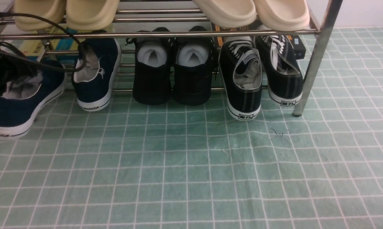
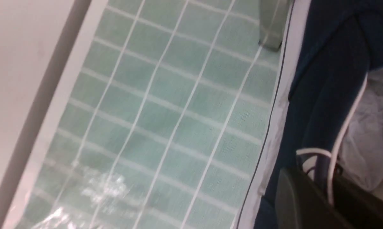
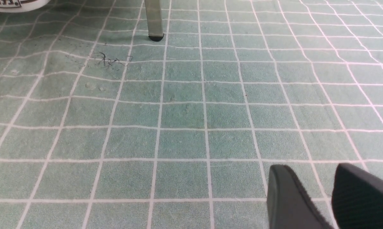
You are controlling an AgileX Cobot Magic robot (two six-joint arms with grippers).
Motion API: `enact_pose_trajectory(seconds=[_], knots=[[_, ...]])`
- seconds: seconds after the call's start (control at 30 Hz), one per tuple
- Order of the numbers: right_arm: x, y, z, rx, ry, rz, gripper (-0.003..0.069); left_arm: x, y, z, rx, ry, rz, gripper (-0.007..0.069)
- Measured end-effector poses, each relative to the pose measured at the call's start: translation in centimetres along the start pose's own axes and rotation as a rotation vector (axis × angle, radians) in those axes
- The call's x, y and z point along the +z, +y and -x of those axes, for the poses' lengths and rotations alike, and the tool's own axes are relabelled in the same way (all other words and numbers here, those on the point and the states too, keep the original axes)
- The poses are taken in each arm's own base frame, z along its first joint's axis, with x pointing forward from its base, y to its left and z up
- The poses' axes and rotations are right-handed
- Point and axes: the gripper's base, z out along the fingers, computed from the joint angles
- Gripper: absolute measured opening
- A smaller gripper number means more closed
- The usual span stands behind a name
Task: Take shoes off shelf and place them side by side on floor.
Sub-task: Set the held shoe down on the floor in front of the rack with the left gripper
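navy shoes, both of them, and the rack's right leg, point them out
left navy shoe (image 1: 10, 111), front view, navy canvas side near the heel
right navy shoe (image 1: 91, 90), front view, back of the heel
rack leg (image 1: 315, 60), front view, middle of the slanted tube

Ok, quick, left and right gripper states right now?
Left gripper: jaws shut on the navy shoe, at its heel collar.
Right gripper: open, holding nothing, above the floor.

You see your right gripper (image 3: 312, 168), dark fingers (image 3: 287, 200) apart, over the green gridded floor (image 3: 185, 114), with a metal shelf leg (image 3: 153, 16) and white shoe sole (image 3: 16, 4) beyond.
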Motion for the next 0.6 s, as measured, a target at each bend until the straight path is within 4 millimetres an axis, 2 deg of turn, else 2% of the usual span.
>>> enact_pose_trajectory(seconds=[0.07,0.13,0.17,0.2,0.27,0.33,0.37,0.43,0.5,0.6], knots=[[0.0,0.0,0.0,0.000,0.000,0.000,0.0239,-2.0,0.7,-0.6,0.011,0.004,0.003,0.0045],[0.0,0.0,0.0,0.000,0.000,0.000,0.0239,-5.5,2.0,-1.7,0.011,-0.010,0.006,0.0045],[0.0,0.0,0.0,0.000,0.000,0.000,0.0239,-6.6,2.3,-2.0,0.007,-0.018,0.003,0.0045],[0.0,0.0,0.0,0.000,0.000,0.000,0.0239,-8.9,3.4,-2.9,-0.013,-0.043,-0.002,0.0045],[0.0,0.0,0.0,0.000,0.000,0.000,0.0239,-12.1,4.7,-4.0,-0.058,-0.125,-0.038,0.0045],[0.0,0.0,0.0,0.000,0.000,0.000,0.0239,-13.4,5.4,-4.7,-0.081,-0.162,-0.051,0.0045],[0.0,0.0,0.0,0.000,0.000,0.000,0.0239,-14.7,6.3,-5.9,-0.108,-0.195,-0.067,0.0045],[0.0,0.0,0.0,0.000,0.000,0.000,0.0239,-15.7,7.2,-8.2,-0.141,-0.214,-0.093,0.0045],[0.0,0.0,0.0,0.000,0.000,0.000,0.0239,-15.5,7.5,-10.1,-0.154,-0.198,-0.108,0.0045],[0.0,0.0,0.0,0.000,0.000,0.000,0.0239,-13.4,7.0,-12.4,-0.143,-0.108,-0.121,0.0045]])
